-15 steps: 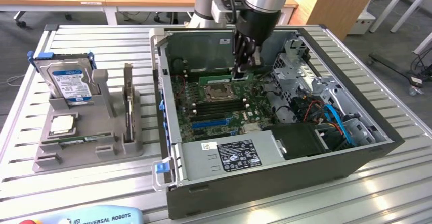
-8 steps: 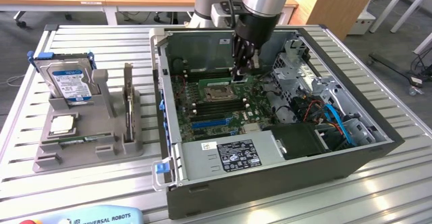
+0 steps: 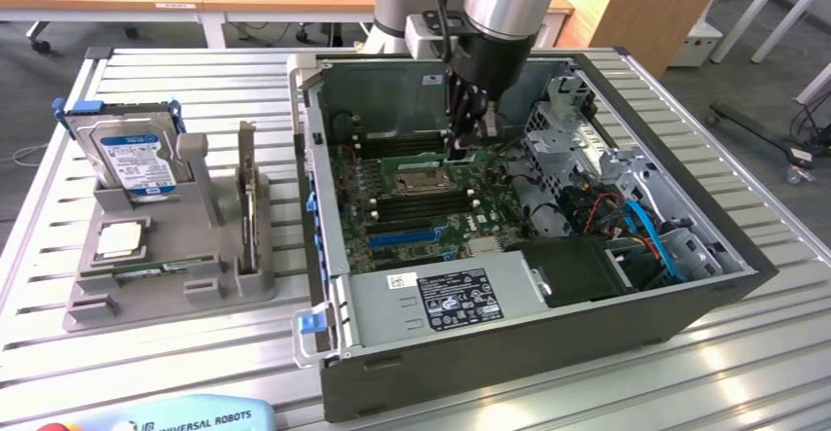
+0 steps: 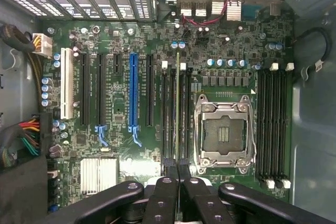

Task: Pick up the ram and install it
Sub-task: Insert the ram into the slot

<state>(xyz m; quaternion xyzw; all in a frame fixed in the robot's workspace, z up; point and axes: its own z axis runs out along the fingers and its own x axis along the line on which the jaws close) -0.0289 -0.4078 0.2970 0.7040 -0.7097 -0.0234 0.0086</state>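
My gripper (image 3: 470, 145) reaches down into the open computer case (image 3: 727, 256), just beside the silver CPU socket (image 3: 422, 171). It is shut on the ram (image 4: 177, 103), which appears edge-on in the wrist view as a thin green strip running out from between my black fingers (image 4: 164, 195). The ram stands over the bank of black memory slots (image 4: 167, 119) next to the CPU socket (image 4: 226, 129) and lines up with them. Whether its lower edge touches a slot I cannot tell. Another bank of black slots (image 4: 273, 124) lies on the socket's other side.
On the exterior view's left, a grey holder (image 3: 195, 275) carries a hard drive (image 3: 130, 154) with a blue-white label, an upright dark card (image 3: 247, 193) and a square chip (image 3: 120, 239). Inside the case are a power supply (image 3: 449, 300), a metal drive cage (image 3: 571, 134) and blue cables (image 3: 656, 241).
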